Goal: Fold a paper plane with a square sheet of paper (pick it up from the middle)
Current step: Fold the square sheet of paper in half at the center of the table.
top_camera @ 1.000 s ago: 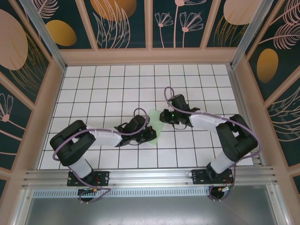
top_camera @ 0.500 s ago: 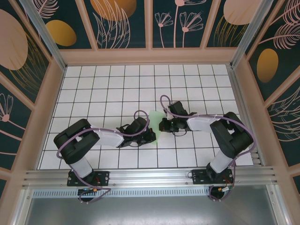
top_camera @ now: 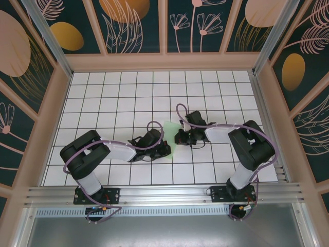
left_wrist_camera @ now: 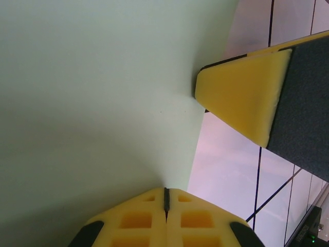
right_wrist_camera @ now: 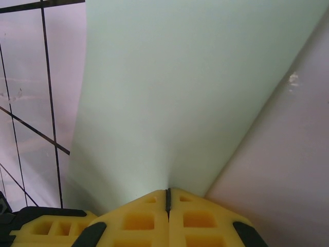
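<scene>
Mint-green square sheet of paper (top_camera: pixel 170 129) bowed up; left gripper (left_wrist_camera: pixel 166 195), shut, presses on its near part, right gripper (right_wrist_camera: pixel 167 194), shut, presses on its right side, grid table (top_camera: pixel 128 92) beneath it.

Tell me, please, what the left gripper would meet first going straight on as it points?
The left gripper is shut and presses on the square sheet of paper, which stretches ahead; beyond, the right gripper looks off to one side of that line, depth unclear.

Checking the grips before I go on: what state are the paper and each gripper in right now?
square sheet of paper: bowed, pressed on by both grippers, no sharp crease visible
left gripper: shut, pressing on the sheet's near part
right gripper: shut, pressing on the sheet's right side
</scene>
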`<act>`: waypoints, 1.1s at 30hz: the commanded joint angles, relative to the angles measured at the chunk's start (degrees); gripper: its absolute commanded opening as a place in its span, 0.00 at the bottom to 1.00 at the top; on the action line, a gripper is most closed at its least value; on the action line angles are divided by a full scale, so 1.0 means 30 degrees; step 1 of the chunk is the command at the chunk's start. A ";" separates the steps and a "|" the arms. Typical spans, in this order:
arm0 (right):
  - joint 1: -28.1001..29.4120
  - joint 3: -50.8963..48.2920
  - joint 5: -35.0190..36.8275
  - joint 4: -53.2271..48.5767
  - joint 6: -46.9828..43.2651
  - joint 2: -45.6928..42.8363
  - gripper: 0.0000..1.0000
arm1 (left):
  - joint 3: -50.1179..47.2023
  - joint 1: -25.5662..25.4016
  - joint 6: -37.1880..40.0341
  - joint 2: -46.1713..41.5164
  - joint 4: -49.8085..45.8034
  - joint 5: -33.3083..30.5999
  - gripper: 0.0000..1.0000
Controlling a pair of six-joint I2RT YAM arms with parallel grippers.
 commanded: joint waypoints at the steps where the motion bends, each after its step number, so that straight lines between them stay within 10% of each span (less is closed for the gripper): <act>1: -0.0397 0.0771 0.1157 -0.0560 -0.0834 0.0905 0.04 | -0.1143 -0.0058 -0.0050 0.0843 -0.2826 -0.0662 0.01; 18: -0.2537 0.2251 0.1587 -0.1108 -0.1803 0.1744 0.04 | -0.1654 -0.0080 -0.0160 0.0959 -0.2444 -0.0428 0.02; 33: -0.0605 0.2314 0.0369 -0.0680 -0.2603 0.0352 0.06 | -0.1498 -0.0107 0.0046 0.0790 -0.2413 -0.0545 0.03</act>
